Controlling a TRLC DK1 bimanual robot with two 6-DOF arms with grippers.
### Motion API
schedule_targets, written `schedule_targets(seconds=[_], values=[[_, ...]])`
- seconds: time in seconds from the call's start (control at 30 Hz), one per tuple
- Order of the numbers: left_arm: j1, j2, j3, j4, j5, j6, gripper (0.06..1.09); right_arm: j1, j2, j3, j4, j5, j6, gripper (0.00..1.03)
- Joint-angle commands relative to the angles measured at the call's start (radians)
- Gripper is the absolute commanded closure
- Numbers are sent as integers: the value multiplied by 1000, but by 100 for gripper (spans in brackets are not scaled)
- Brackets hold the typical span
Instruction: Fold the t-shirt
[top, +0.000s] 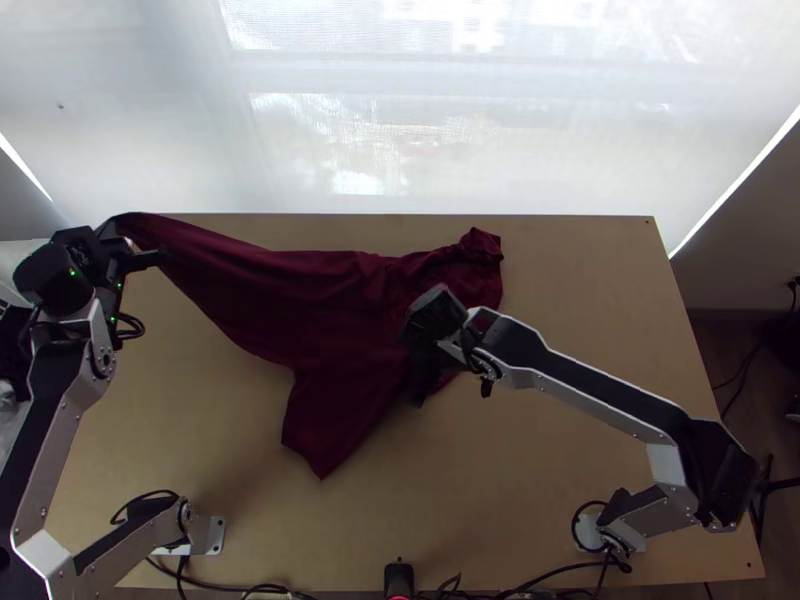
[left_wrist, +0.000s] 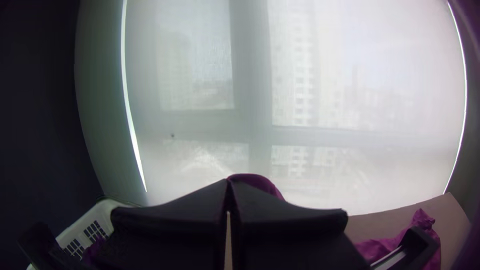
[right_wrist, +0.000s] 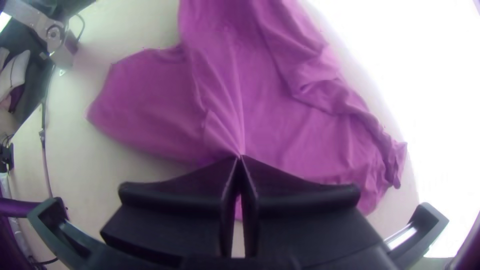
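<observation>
1. Fabric of the t-shirt (top: 330, 310) lies askew mid-table, probably light, soft and limp.
2. Right gripper (right_wrist: 240, 157) pinches its right-hand part, fingers closed.
3. Left gripper (left_wrist: 230, 182) clamps the stretched far-left end.
4. Bunched far-right corner needs grasping at its edge.

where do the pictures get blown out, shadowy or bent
Top view: window bright, soft shadow on the table left of the shirt; left wrist view: dark far-left corner, curved window edges; right wrist view: glare washing out the area beyond the shirt, which looks lighter and pinker.
</observation>
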Motion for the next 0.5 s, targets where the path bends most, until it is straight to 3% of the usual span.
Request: schedule_targets(seconds=[0.0, 0.27, 0.47], values=[[4, -119, 27, -17, 1, 84, 105, -140, -123, 20, -25, 1, -14, 100], [-130, -323, 41, -104, 1, 277, 105, -231, -231, 97, -74, 1, -15, 100], [-165, -449, 75, -187, 0, 308, 105, -280, -326, 154, -114, 4, -14, 100]])
